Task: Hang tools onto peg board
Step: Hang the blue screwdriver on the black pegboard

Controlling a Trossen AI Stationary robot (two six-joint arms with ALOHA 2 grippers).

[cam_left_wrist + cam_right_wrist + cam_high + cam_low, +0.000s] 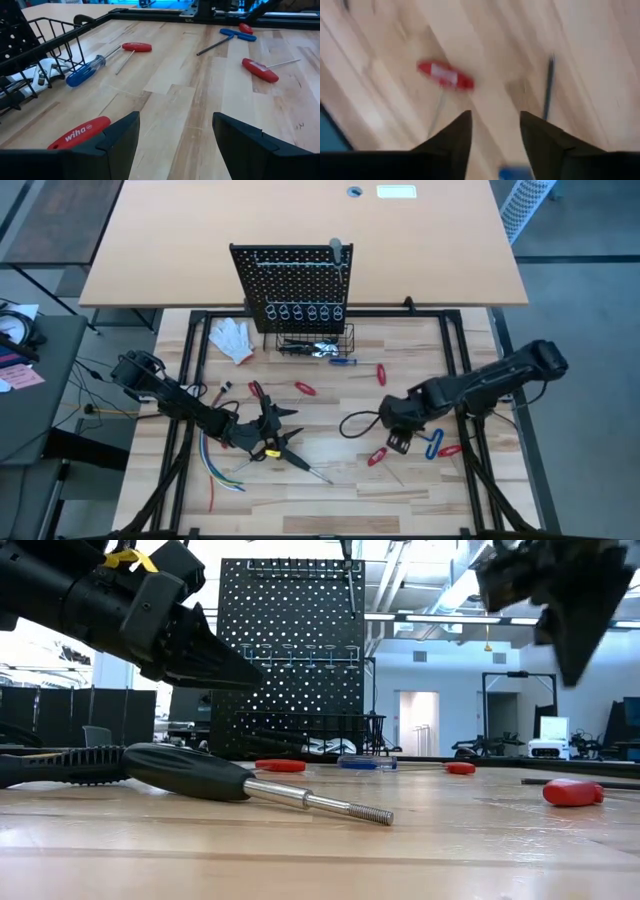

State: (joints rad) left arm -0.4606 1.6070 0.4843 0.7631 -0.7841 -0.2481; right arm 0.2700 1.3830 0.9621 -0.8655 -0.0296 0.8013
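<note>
The black peg board [290,280] stands at the table's far side, with a row of metal rings [305,312] and a wire basket [315,340] at its foot. Several tools lie flat on the table: a blue screwdriver [345,361], red-handled ones [303,388] [377,457], a blue T-shaped hex key [432,442] and a black-handled screwdriver [190,772]. My left gripper [290,425] is open and empty, low over the table; a red handle [80,132] lies just beside one finger. My right gripper [398,445] is open and empty above the red screwdriver [445,75] and the hex key.
A white glove [232,340] lies left of the basket. A bundle of coloured wires [215,465] lies near the front left. A black cable [355,423] loops at mid table. More tools sit inside the basket [30,75]. Black frame rails [470,380] border the tabletop.
</note>
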